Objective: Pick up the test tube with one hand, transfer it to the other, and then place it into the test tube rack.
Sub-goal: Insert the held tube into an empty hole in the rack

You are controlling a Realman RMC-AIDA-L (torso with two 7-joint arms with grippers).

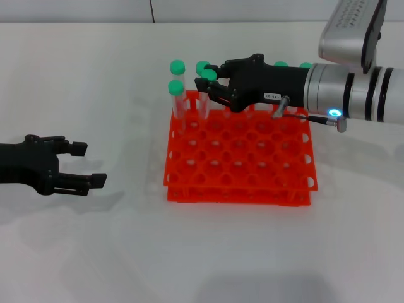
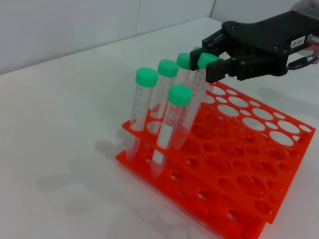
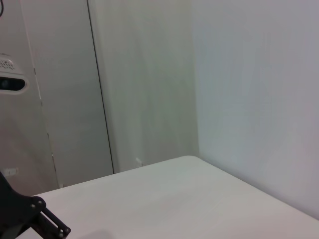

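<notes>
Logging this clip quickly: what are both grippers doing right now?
Left gripper: open, empty, off left of the rack.
Right gripper: shut on the test tube over the rack.

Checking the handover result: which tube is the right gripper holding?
The test tube leaning at the row's far end; the right gripper pinches its green cap. The others stand free.

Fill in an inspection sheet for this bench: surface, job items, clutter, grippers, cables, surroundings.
Surface: white table, bare.
Job items: orange test tube rack; test tube held by its green cap over the rack's far-left corner, lower end in the rack.
Clutter: other green-capped tubes standing in the rack.
Grippers: right gripper shut on the tube; left gripper open, off to the rack's left.
Cables: thin cable at right wrist.
Surroundings: pale wall panels.
</notes>
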